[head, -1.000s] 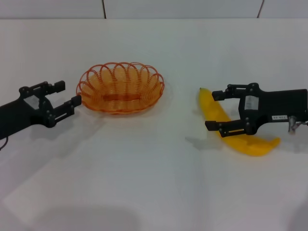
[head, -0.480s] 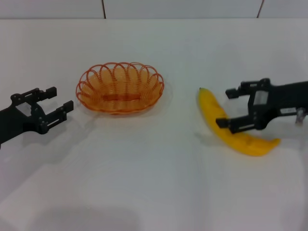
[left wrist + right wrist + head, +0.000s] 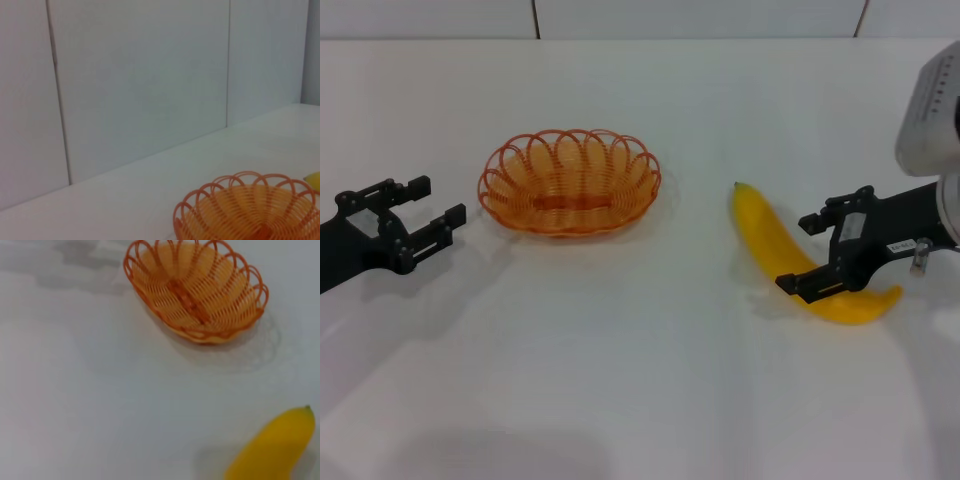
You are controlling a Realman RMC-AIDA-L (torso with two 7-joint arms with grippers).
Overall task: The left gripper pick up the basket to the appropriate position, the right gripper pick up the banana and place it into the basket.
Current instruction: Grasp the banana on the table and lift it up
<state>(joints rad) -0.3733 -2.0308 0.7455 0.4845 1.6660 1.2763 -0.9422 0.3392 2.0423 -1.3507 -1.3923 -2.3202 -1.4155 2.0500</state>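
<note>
The orange wire basket (image 3: 570, 182) sits empty on the white table, left of centre; it also shows in the left wrist view (image 3: 247, 207) and the right wrist view (image 3: 196, 290). The yellow banana (image 3: 790, 255) lies on the table to the right of the basket, also in the right wrist view (image 3: 275, 447). My left gripper (image 3: 432, 212) is open and empty, to the left of the basket and apart from it. My right gripper (image 3: 802, 253) is open, over the banana's right half, with the lower finger over it and the upper finger off its upper right side.
The white table (image 3: 640, 380) runs to a light panelled wall (image 3: 140, 80) at the back. A large grey-white joint of the right arm (image 3: 932, 115) shows at the right edge of the head view.
Both grippers have drawn back outward: the left away from the basket's rim to the left, the right to the right and down along the banana. Basket and banana have not moved.
</note>
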